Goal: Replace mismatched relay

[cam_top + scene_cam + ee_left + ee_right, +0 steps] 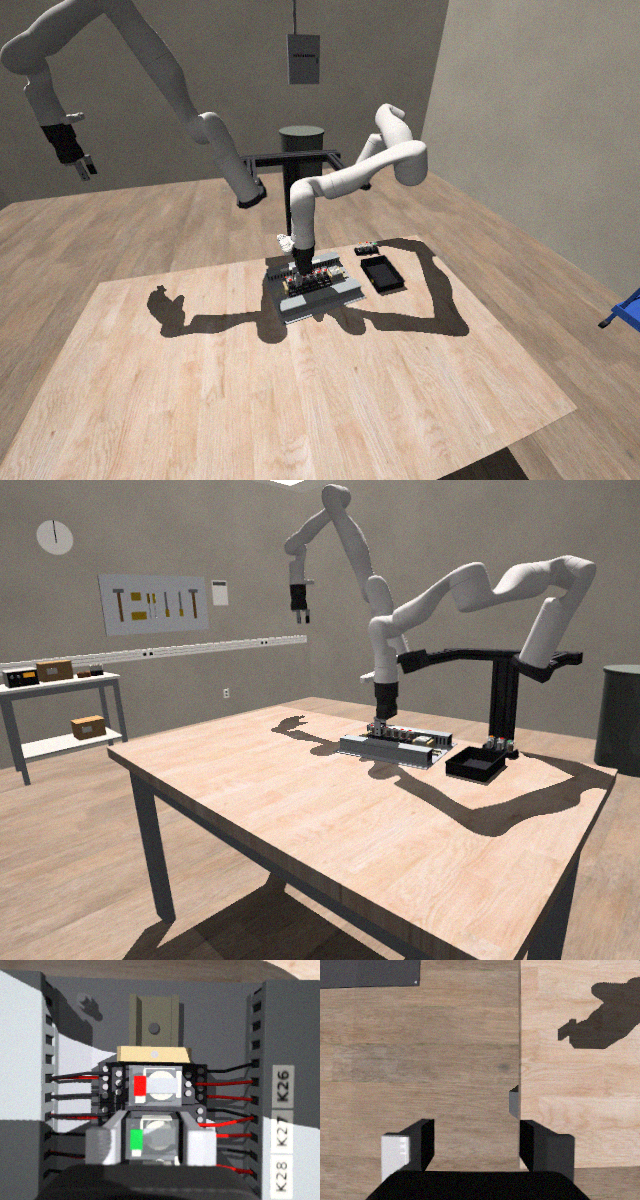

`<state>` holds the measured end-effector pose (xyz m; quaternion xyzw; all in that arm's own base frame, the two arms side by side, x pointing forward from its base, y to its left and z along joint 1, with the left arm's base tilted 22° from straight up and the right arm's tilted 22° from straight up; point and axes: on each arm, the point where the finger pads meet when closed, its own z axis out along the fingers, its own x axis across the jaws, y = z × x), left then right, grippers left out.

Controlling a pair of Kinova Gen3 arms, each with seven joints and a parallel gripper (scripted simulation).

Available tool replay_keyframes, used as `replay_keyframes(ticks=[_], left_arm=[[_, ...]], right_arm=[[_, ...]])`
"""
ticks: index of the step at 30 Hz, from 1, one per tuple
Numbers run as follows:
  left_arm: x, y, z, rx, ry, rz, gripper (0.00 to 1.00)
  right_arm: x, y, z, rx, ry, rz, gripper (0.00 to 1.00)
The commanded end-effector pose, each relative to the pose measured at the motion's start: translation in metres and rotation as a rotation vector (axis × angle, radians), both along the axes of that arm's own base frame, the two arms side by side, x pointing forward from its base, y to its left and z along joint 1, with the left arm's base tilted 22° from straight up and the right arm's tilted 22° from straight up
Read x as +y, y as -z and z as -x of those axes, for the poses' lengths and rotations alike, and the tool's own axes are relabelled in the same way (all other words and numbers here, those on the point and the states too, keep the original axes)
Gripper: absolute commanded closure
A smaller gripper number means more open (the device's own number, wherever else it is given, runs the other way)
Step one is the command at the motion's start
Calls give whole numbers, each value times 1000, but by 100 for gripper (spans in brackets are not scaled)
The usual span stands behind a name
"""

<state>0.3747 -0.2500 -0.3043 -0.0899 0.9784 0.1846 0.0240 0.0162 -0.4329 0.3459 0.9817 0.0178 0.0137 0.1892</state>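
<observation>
Reader: What is the largest relation on which the coming move turns?

Annotator: The grey relay panel with slotted ducts (323, 301) (385, 750) (210, 1010) lies under the left gripper (305, 279) (379, 729) (152, 1128). In the top view, the black open-topped parts tray (392, 287) (461, 769) lies to its right, past the other relays. The right gripper (87, 170) (302, 619) (477, 1137) hangs spread, well apart; the left is clearly nearer.

Reader: And the task's piece?

Annotator: The clear box relay with a green button (155, 1147), near label K27, is pinched between the left fingers. Its long axis runs finger to finger, across the row. Extraction probably calls for a straight upward pull, clearing the clear box relay with a red button (160, 1085) just beside it.

Reader: How do the views differ?

Annotator: The left wrist view shows the green button, which the gripper obscures from above. The top and exterior views add the tray and the small black spares rack (366, 251) (512, 754). Whether the relay has risen at all cannot be told.
</observation>
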Motion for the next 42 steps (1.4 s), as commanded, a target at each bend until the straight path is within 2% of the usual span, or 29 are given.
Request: replay_keyframes(ticks=[1,42], left_arm=[[-1,-1,-1,-5,3,1,100],[-2,-1,1,-44,18,-7,100]], right_arm=[[0,-1,0,-1,0,1,0],[0,-1,0,-1,0,1,0]])
